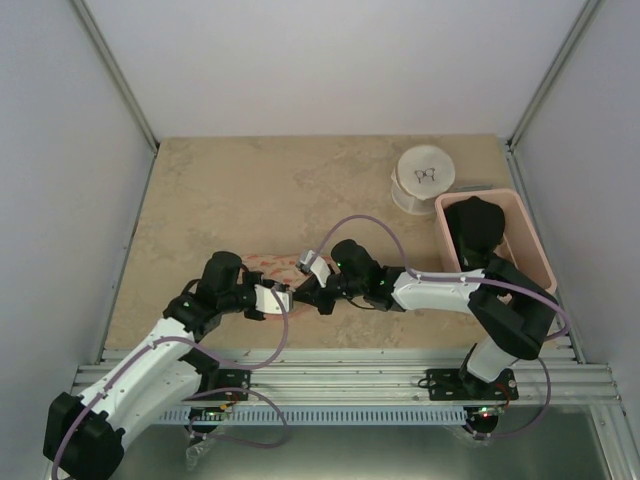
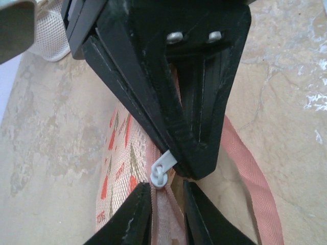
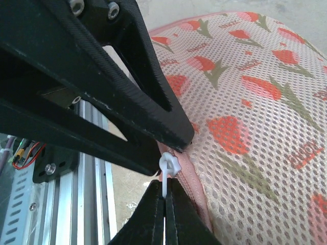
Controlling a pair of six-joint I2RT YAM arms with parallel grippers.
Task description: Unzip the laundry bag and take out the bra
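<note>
While my right gripper (image 3: 164, 188) is clamped on the pull (image 3: 167, 166), I should drag it steadily along the zip, low and in line. Left gripper (image 2: 166, 188) straddles the rim of the bag (image 3: 265, 102), near-centre; pinching or not, I cannot tell. Bra unseen.

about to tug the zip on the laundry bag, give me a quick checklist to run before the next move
1. Right gripper shut on the small white plastic zip pull: ok.
2. Left gripper pinching the pink woven rim beside the pull: cannot tell; its fingers straddle it.
3. Cream mesh laundry bag with red tulip print held up by its zip edge off the beige stone-look table: ok.
4. Zip opened: not ok, no gap shows.
5. Room between the two grippers' tips: not ok, they nearly meet at the pull.
</note>
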